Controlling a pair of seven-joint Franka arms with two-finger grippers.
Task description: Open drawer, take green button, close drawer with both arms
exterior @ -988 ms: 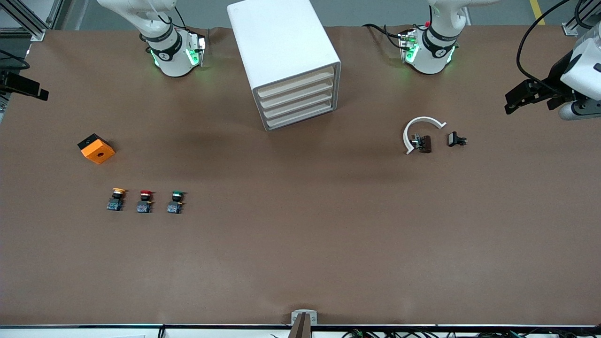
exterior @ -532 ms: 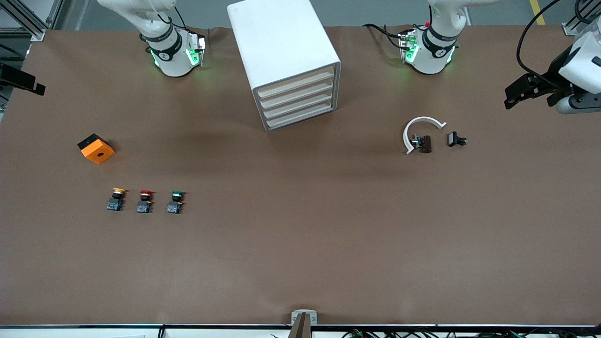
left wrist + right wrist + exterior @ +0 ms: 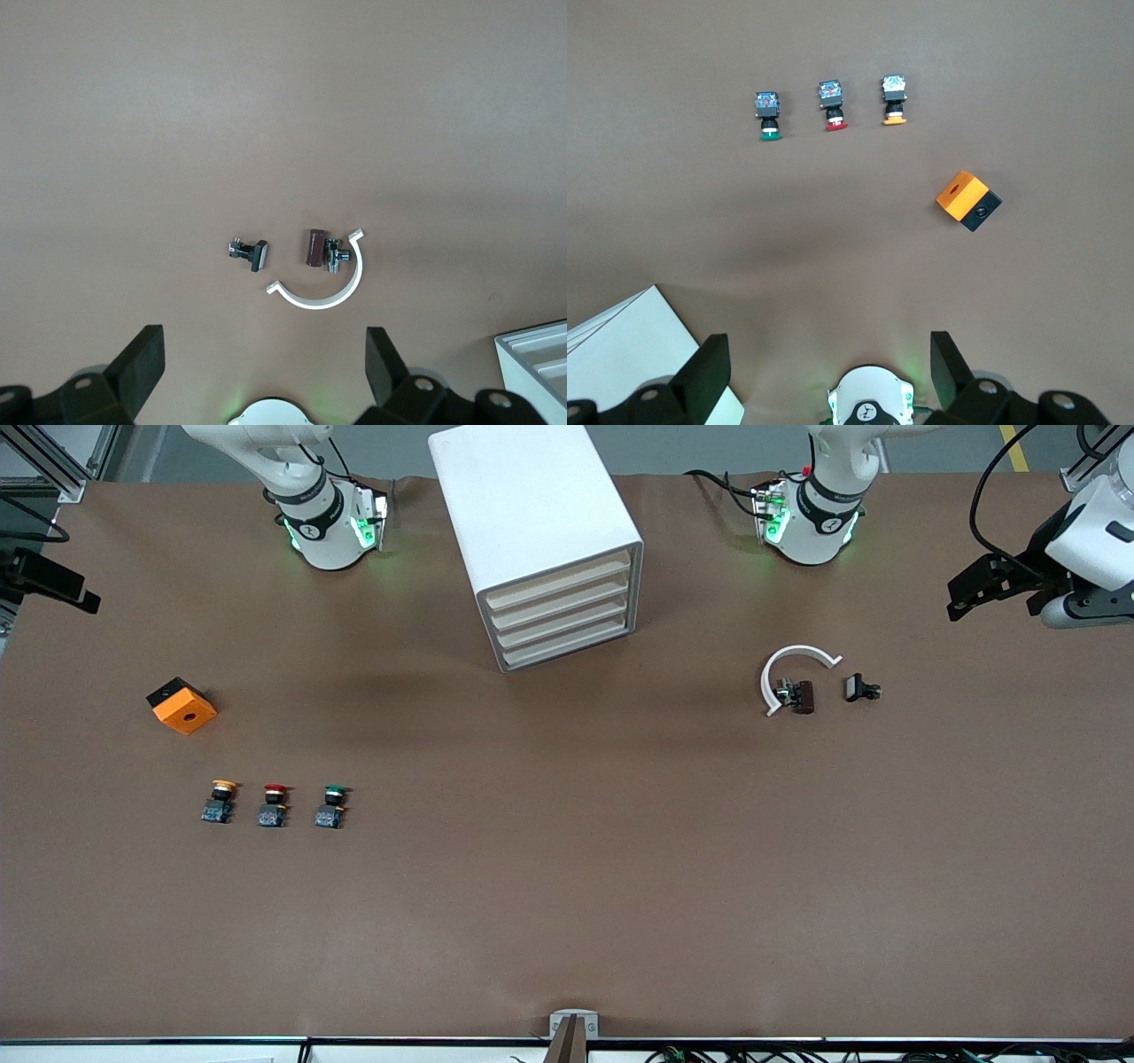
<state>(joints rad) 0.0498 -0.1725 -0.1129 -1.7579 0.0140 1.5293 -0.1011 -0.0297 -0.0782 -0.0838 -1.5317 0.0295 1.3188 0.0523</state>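
**A:** Where is the left tool [image 3: 966, 598] hanging?

**B:** It is hovering over the worktop's [image 3: 567, 886] edge at the left arm's end, at about three o'clock from the cabinet [image 3: 532, 514] in the front view. Its fingers [image 3: 142, 359] are standing spread wide, gripping nothing.

**A:** And what is lying closest to it?

**B:** A small black piece [image 3: 861, 688], a brown piece [image 3: 803, 696] and a white curved clip [image 3: 793, 664] are lying at about eight o'clock from it. The brown piece is sitting inside the clip's curve.

**A:** The right tool [image 3: 53, 584]?

**B:** It is hovering over the worktop's edge at the right arm's end, at nine o'clock from the cabinet. It too is gaping wide and carrying nothing [image 3: 828, 354].

**A:** What is sitting nearby?

**B:** An orange box [image 3: 182, 705] at five o'clock from it. Nearer to the front camera, three buttons are standing in a row: the yellow button [image 3: 220, 802], the red button [image 3: 275, 804] and the green button [image 3: 332, 804], the green one being at seven o'clock from the cabinet.

**A:** The drawers [image 3: 563, 615]?

**B:** All four are sitting pushed in.
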